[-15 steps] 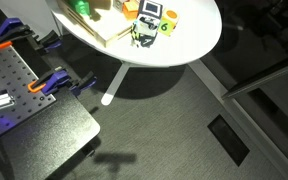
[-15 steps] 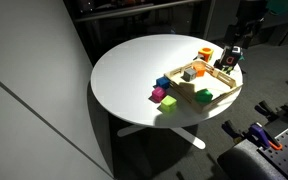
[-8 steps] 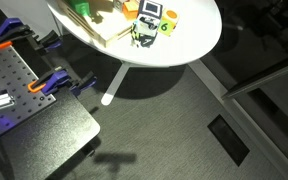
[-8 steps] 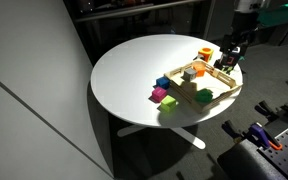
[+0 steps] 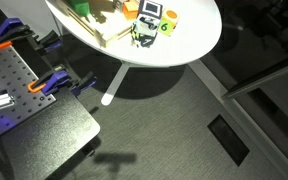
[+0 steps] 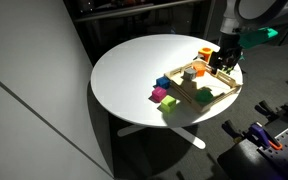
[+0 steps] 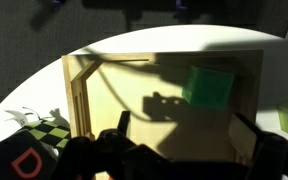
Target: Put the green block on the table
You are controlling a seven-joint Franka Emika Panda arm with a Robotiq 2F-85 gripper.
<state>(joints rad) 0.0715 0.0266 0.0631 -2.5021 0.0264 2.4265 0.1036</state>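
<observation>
Green block: lies flat on the floor of the open wooden tray, close to the tray wall on the right of the wrist view. It is on the tray floor, not on the bare table.

Gripper: jaws stand wide apart with nothing between them. In the wrist view the two fingers rise from the lower edge over the tray. The block sits ahead of them and nearer the right-hand finger, with a clear gap between them. The gripper's shadow falls on the tray floor just beside the block.

In an exterior view the gripper hangs over the far end of the tray, beside an orange cube. The green block lies at the nearer end of the tray, apart from the jaws. A blue cube, a magenta cube and a yellow-green cube stand on the table outside the tray.

In an exterior view the green block shows at the top edge, inside the tray.

Markings: an orange letter "D" on a dark block at the lower left of the wrist view, next to a checkered object. One lime cube carries a dark mark too small to read.
</observation>
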